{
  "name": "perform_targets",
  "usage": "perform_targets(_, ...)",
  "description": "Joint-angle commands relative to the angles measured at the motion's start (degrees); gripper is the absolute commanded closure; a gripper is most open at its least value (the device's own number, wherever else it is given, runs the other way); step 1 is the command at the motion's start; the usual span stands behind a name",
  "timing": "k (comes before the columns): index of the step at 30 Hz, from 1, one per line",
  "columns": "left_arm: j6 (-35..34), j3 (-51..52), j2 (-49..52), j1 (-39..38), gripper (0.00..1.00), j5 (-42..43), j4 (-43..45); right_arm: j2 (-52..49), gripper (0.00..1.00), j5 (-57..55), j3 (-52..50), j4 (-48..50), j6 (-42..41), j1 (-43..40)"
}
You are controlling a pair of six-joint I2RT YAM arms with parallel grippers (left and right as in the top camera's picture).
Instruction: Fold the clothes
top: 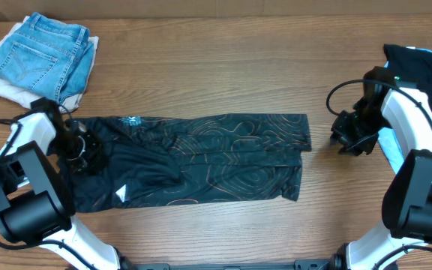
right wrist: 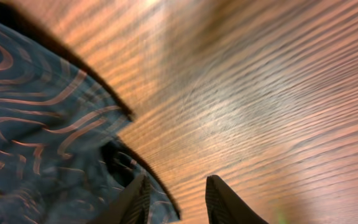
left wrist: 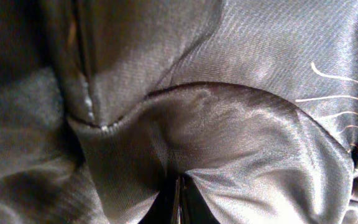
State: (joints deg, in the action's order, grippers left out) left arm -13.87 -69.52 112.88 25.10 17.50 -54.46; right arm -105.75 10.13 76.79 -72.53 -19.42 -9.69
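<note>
1. Bunched black jersey fabric fills the left wrist view, pinched between the closed fingers of the left gripper.
2. From overhead, the jersey lies as a long folded band across the middle of the wooden table, with the left gripper at its left end.
3. Just beside the jersey's right edge, the right gripper is over bare wood, its fingers narrowly apart and holding nothing.
4. Blue jeans lie at the far left corner.

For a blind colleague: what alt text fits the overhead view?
A black jersey with orange contour lines lies in a long folded strip on a wooden table, the left fingers shut on its left end. The right fingers hang open beside its right edge; jeans top left.
</note>
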Motion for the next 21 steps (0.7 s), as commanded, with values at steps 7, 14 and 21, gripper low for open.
perform_targets(7, -0.94, 0.35, 4.44, 1.55, 0.96, -11.32, -0.33, 1.40, 0.66, 6.60, -8.61, 1.49, 0.26, 10.97)
perform_targets(14, -0.94, 0.35, 4.44, 1.55, 0.96, -11.32, -0.55, 1.40, 0.65, 0.59, -9.11, -0.66, -3.06, 13.86)
perform_targets(21, -0.94, 0.35, 4.44, 1.49, 0.96, -11.28, -0.55, 1.40, 0.65, 0.46, -13.99, 4.50, -3.13, 17.66)
